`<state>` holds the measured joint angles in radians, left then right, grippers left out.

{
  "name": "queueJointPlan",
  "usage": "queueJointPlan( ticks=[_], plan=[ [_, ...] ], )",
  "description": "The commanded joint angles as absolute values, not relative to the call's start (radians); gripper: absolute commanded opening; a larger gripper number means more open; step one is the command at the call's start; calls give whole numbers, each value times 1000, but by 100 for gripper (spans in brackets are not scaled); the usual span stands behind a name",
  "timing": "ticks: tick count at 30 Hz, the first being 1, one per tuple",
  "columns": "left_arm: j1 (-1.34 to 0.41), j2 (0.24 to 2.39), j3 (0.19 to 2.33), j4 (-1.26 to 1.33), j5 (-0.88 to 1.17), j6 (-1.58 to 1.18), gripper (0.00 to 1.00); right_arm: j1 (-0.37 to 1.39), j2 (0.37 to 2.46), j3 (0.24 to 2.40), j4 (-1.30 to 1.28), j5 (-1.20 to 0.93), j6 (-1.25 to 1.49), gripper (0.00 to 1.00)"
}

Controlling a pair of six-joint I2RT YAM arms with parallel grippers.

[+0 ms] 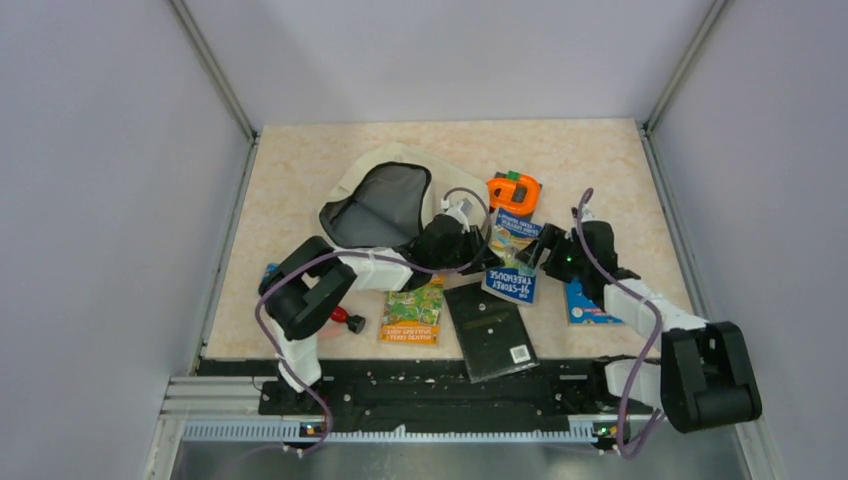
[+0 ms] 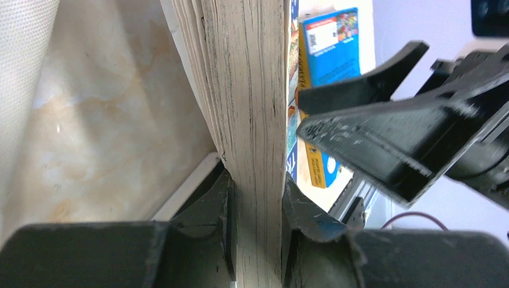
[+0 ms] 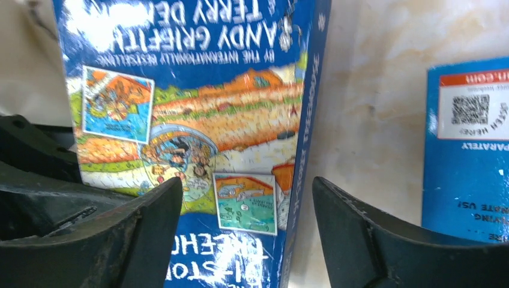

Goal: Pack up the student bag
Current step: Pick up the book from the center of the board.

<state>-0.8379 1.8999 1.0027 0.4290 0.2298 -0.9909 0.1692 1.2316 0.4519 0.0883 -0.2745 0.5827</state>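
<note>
as the left arm takes the treehouse book (image 1: 515,255), the right only guards it
left fingers (image 2: 210,207) are clamped across the page block, probably to carry the book to the student bag (image 1: 395,155), which lies mouth-open near the counter's (image 1: 600,160) far edge, left of centre; right fingers (image 3: 150,222) hang spread either side of the spine, gripping nothing, seemingly to steady it.

Count on the bench (image 1: 600,170):
- student bag (image 1: 362,175): 1
- illustrated books: 2, a blue book (image 1: 513,282) and a green-and-yellow book (image 1: 412,312)
- flat black item with a white label (image 1: 490,325): 1
- blue printed packet (image 1: 585,310): 1
- orange plastic item (image 1: 514,192): 1
- small red item (image 1: 350,322): 1
- small blue scrap (image 1: 271,269): 1, kind unclear
- robot arms: 2, the left arm (image 1: 375,270) and the right arm (image 1: 650,300)
</note>
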Motion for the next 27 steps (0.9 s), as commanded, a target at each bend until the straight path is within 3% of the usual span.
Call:
queueJointPlan(
  ticks=[1, 6, 11, 19, 25, 27],
  plan=[
    [-845, 1686, 924, 632, 215, -870, 0, 176, 1072, 461, 145, -344, 620, 82],
    [-844, 1491, 824, 729, 228, -798, 0, 162, 868, 485, 160, -403, 649, 98],
    [-844, 1319, 776, 717, 228, -708, 0, 160, 807, 527, 183, -490, 661, 99],
    [-828, 1134, 707, 688, 300, -631, 0, 161, 837, 519, 590, -810, 804, 99],
    [-827, 1073, 674, 727, 338, -616, 0, 243, 920, 557, 727, -894, 876, 92],
    [-827, 1064, 674, 716, 338, -611, 0, 270, 929, 567, 749, -891, 879, 77]
  ],
)
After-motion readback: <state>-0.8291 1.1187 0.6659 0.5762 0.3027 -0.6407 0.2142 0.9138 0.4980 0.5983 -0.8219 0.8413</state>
